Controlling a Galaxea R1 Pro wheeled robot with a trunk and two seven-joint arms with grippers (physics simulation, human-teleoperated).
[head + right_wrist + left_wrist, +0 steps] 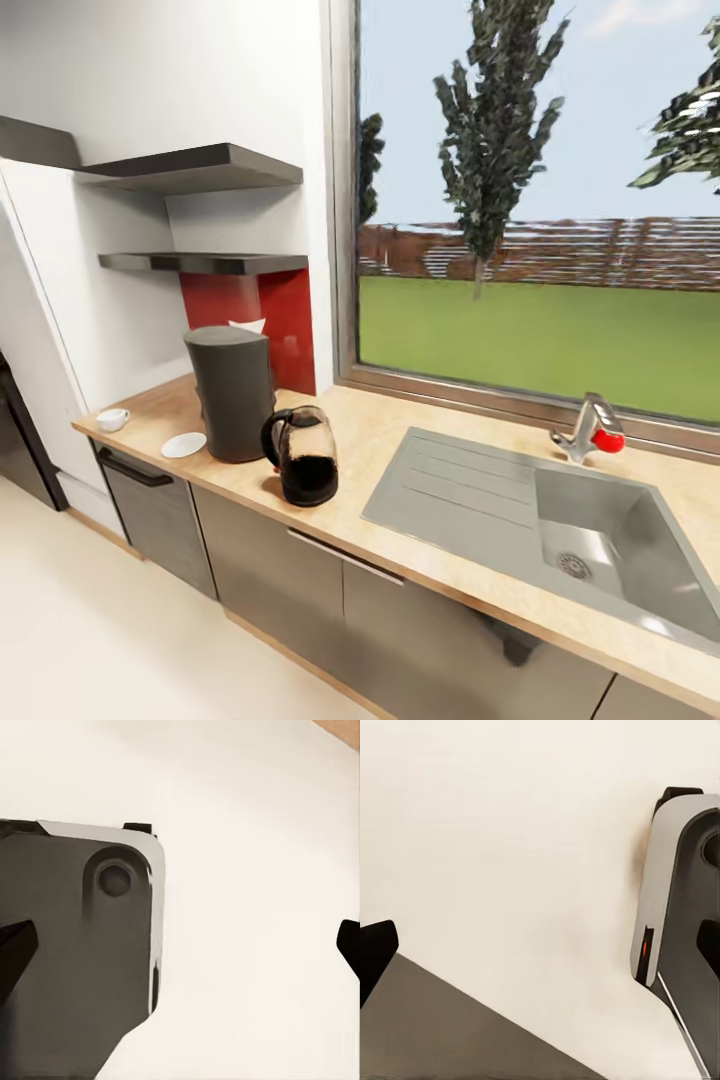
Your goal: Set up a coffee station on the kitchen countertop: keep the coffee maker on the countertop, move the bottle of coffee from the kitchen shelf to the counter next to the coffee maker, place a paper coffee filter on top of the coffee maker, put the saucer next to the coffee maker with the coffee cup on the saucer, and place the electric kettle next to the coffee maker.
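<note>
Head camera: I see the kitchen countertop (380, 440) running under a window. The coffee maker (232, 392) stands upright near its left end. The electric kettle (303, 455) stands just beside it on the sink side, dark liquid in the lower half, handle toward the coffee maker. The saucer (183, 445) lies flat just left of the coffee maker, bare. The coffee cup (112, 420) sits apart from it, nearer the counter's left end. A small white piece, probably the paper coffee filter (248, 325), peeks up behind the coffee maker's top. Kitchen shelf (205, 263) is on the wall above.

No legible writing or brand on any item.

Wrist cameras: each shows dark fingertips at opposite frame edges over pale floor, so both claws are spread, grasping nothing.
</note>
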